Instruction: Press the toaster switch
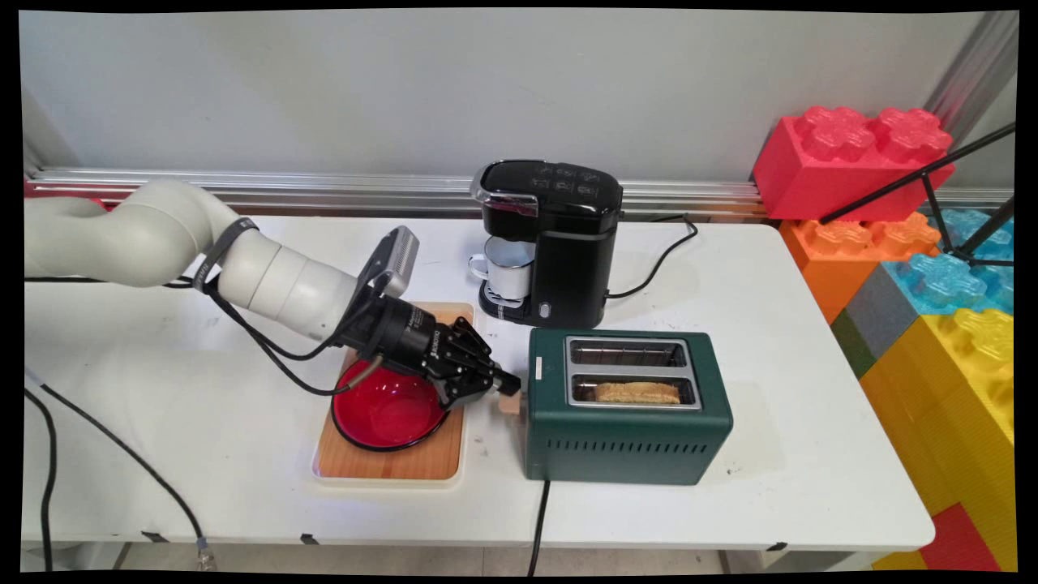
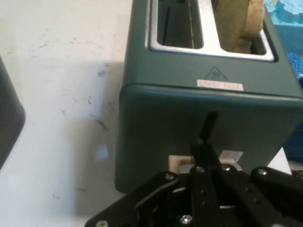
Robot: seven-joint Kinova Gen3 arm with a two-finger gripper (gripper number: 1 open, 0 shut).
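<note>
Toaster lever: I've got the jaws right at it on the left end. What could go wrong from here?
1. The gripper meets the pale lever at a slant, so it might slip off sideways.
2. A hard push could shove the green toaster across the table and tug its cord.
3. The red bowl on the wooden tray sits right under the wrist; dipping lower may knock it.
</note>
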